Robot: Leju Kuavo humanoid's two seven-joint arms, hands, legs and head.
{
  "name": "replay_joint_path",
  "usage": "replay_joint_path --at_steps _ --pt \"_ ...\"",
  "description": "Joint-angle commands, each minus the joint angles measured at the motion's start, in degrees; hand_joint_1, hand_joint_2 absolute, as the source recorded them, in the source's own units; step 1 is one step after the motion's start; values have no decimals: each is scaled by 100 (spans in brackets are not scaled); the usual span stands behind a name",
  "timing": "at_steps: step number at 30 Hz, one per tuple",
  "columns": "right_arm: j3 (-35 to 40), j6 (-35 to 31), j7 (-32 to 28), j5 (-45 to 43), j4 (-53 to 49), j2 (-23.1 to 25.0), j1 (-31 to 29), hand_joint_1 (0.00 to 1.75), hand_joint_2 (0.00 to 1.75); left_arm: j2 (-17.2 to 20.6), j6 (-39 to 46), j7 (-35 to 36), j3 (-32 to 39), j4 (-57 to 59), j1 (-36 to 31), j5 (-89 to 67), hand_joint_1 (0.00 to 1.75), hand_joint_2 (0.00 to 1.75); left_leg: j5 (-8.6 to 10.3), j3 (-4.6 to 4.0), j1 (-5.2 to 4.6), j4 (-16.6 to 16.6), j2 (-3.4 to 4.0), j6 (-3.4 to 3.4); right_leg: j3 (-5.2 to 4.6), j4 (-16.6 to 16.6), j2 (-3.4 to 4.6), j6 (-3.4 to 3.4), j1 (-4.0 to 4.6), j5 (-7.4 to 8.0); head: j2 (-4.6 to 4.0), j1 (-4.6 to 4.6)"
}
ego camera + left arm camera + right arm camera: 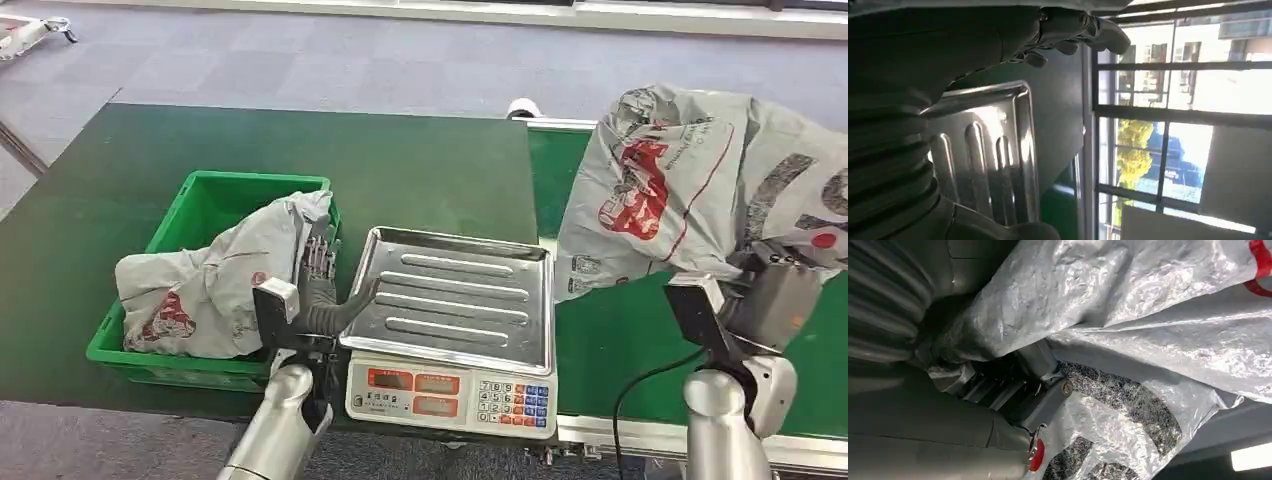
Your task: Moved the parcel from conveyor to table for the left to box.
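Above green conveyor (600, 340), right hand (1018, 395) half-buried gripping grey parcel (690, 180); left hand (318, 285) spread, empty.

The head view looks forward and down from high on the robot over the bench (200, 160), the scale (450, 395) and the conveyor (620, 340), with both arms entering from below. The left wrist view sits close behind the left robot hand (1068, 30), turned on its side, facing across the scale's tray (993, 150) toward windows (1178, 120); it shares that tray (450, 295) with the head view. The right wrist view is very near the right robot hand (1018, 390), pressed against the parcel (1148, 315), which the head view (680, 180) also shows.
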Motion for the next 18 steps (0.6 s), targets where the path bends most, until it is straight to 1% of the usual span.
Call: replay_joint_path --at_steps 1,2,3,4,5,6,7,8,9,10,11,12,13,14,15,17,18 --pt "964 1464 -427 -1165 -368 192 -351 175 175 290 1731 28 -674 -2998 412 -212 0 175 -9 -4 3 5 32 -4 -14 5 26 -8 4 0 0 0" --pt "1198 1777 -372 -1377 -145 155 -589 175 175 365 2025 28 -840 -3211 420 -217 0 175 -7 -3 2 4 26 -3 -10 6 21 -6 3 1 0 -2" --pt "1267 1865 -361 -1461 -51 151 -683 175 175 384 2122 28 -881 -3273 421 -214 0 175 -9 3 3 1 36 -4 -8 3 30 -8 5 2 0 0" --pt "1383 1921 -326 -1486 171 173 -900 175 175 389 2201 28 -917 -3322 417 -208 0 175 -14 2 4 7 69 -5 -18 7 62 -9 6 8 0 -2" --pt "1719 2309 -253 -1749 709 107 -1289 175 175 473 2600 28 -1089 -3569 418 -237 0 175 -8 -5 0 3 47 -2 -12 10 42 -6 1 5 0 2" --pt "1836 2473 -224 -1826 885 122 -1406 175 175 503 2724 28 -1144 -3648 423 -255 0 175 -10 -2 5 4 65 -3 -13 6 58 -7 7 11 0 0" --pt "2115 2610 -188 -1844 1286 155 -1635 175 175 534 2781 28 -1208 -3732 457 -125 0 175 -6 -4 0 1 71 -3 -23 8 64 -6 1 14 0 -2" --pt "2329 2741 -143 -1905 1506 170 -1740 175 175 392 2258 28 -974 -3659 528 270 0 175 -8 7 5 -3 71 -4 -11 0 63 -8 6 14 0 -2" --pt "2329 2741 -143 -1905 1506 170 -1740 175 175 392 2258 28 -974 -3659 528 270 0 175 -6 14 9 -8 71 -5 1 -7 59 -10 11 15 0 0" --pt "2535 2807 -44 -1853 1673 207 -1771 175 175 253 1999 28 -873 -3483 547 275 0 175 -3 28 10 -19 91 -7 7 -17 76 -13 12 23 0 -2" --pt "2703 2934 22 -1878 1893 201 -1880 175 175 249 1824 28 -678 -3414 543 205 0 175 -1 16 3 -10 54 -3 3 -4 43 -9 5 12 0 2" --pt "2926 3240 238 -1824 2115 176 -1970 175 175 216 1879 28 -618 -3364 550 134 0 175 0 13 6 -8 37 -1 8 -5 28 -8 7 8 0 -2" --pt "2926 3240 238 -1824 2115 176 -1970 175 175 216 1879 28 -618 -3364 550 134 0 175 3 21 7 -13 42 -4 12 -11 31 -10 8 11 0 0" --pt "3143 3383 367 -1687 2305 234 -2069 175 175 214 1870 28 -597 -3328 542 145 0 175 3 16 3 -8 32 -3 10 -3 28 -8 4 8 0 0" --pt "3221 3445 384 -1717 2567 285 -2195 175 175 188 1803 28 -551 -3303 550 172 0 175 2 23 7 -14 37 -4 19 -12 32 -10 9 12 0 0" --pt "3624 3686 765 -1453 3186 340 -2589 175 175 181 1847 28 -529 -3260 532 87 0 175 2 18 4 -8 39 -4 10 -4 35 -9 6 10 0 0" --pt "4010 3386 1062 -1021 3585 333 -2887 175 175 167 1863 28 -498 -3160 506 94 0 175 3 22 4 -14 43 -5 14 -9 37 -11 5 11 0 0"
